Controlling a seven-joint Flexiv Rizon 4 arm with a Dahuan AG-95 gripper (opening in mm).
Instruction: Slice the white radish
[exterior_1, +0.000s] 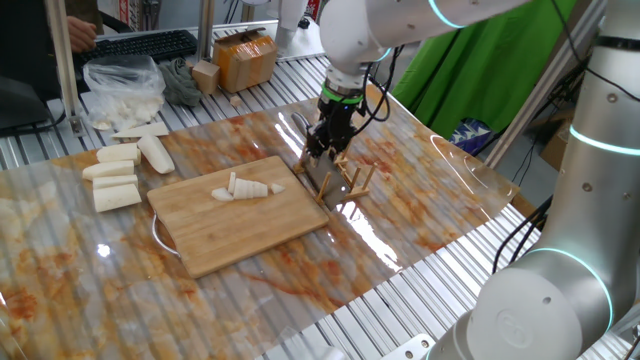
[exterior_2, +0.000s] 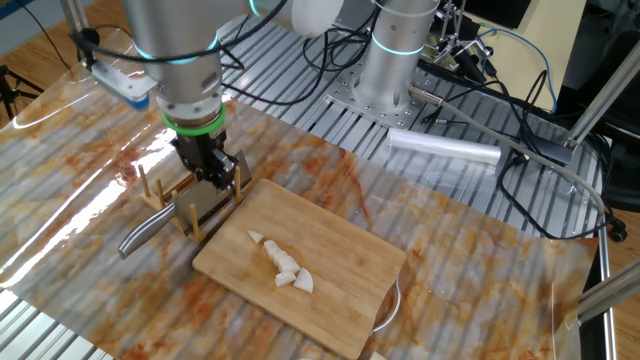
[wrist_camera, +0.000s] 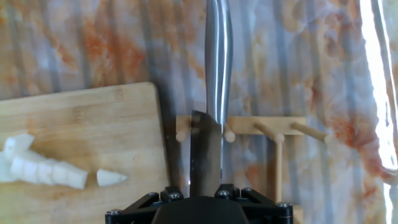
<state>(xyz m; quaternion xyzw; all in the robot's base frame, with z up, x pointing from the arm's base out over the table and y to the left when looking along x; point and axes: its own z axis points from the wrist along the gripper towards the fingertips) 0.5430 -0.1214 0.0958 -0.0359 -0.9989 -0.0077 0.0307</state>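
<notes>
Resting on the bamboo cutting board (exterior_1: 240, 215), the white radish (exterior_1: 247, 189) lies near the board's middle, its blunt end cut into several round slices that lean against one another, the pointed tip a separate piece just beside them. The knife (exterior_2: 165, 222) sits in the wooden peg rack (exterior_1: 340, 185) beside the board, handle projecting outward. The gripper (exterior_2: 212, 170) points straight down just above the rack and knife. Its fingers are released, not clenched on anything. Larger white chunks (exterior_1: 118, 175) lie on the worktop (exterior_1: 420, 200), right beside the board.
</notes>
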